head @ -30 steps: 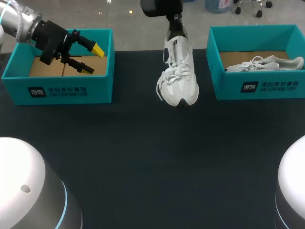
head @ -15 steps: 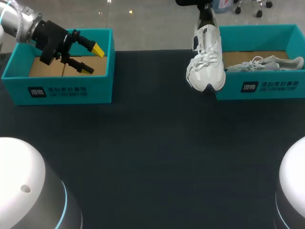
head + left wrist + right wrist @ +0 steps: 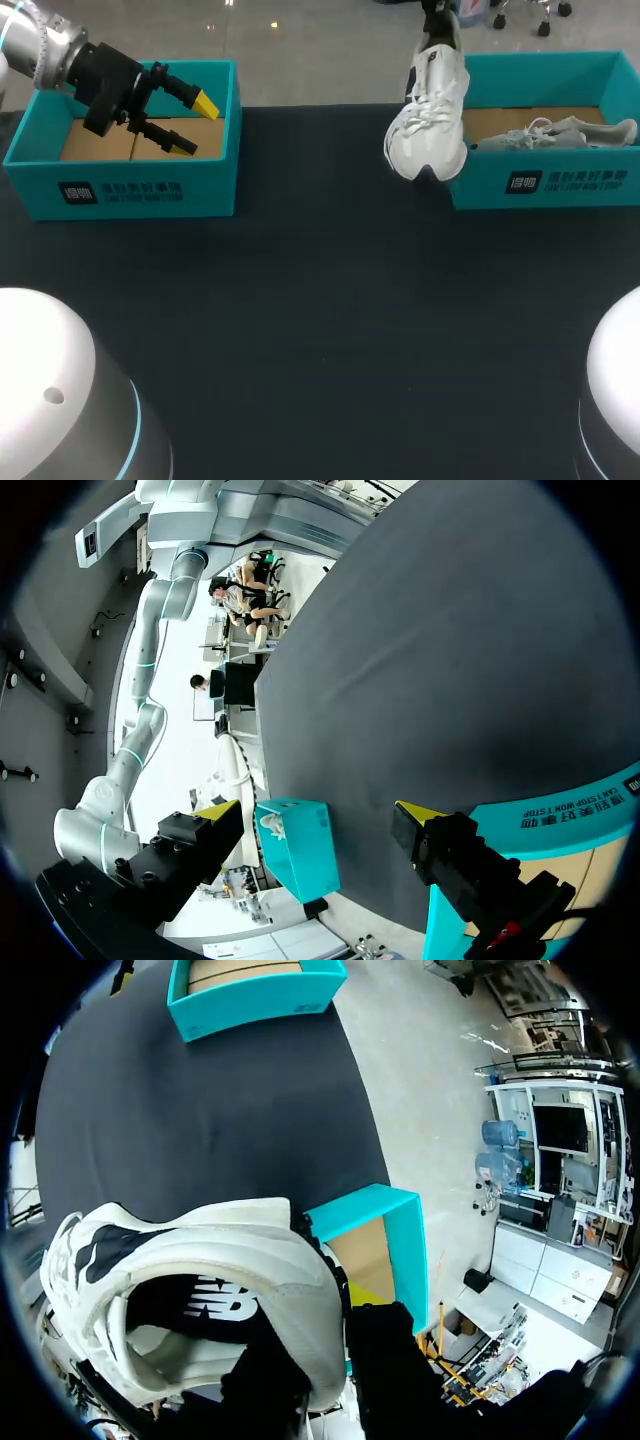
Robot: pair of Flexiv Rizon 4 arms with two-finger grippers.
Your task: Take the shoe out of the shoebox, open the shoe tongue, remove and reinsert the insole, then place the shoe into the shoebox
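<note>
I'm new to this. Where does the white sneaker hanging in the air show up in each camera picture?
Head view: the white sneaker hangs toe-down at the left end of the right shoebox.
Left wrist view: the sneaker is too small to tell; the right shoebox shows far across the table.
Right wrist view: the sneaker sits with its heel between the right gripper fingers.
Shared landmark: the right shoebox.

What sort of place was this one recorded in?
Probably a robot test bench for shoe packing: a dark table, two teal shoeboxes, and a white sneaker held aloft by the right hand.
</note>
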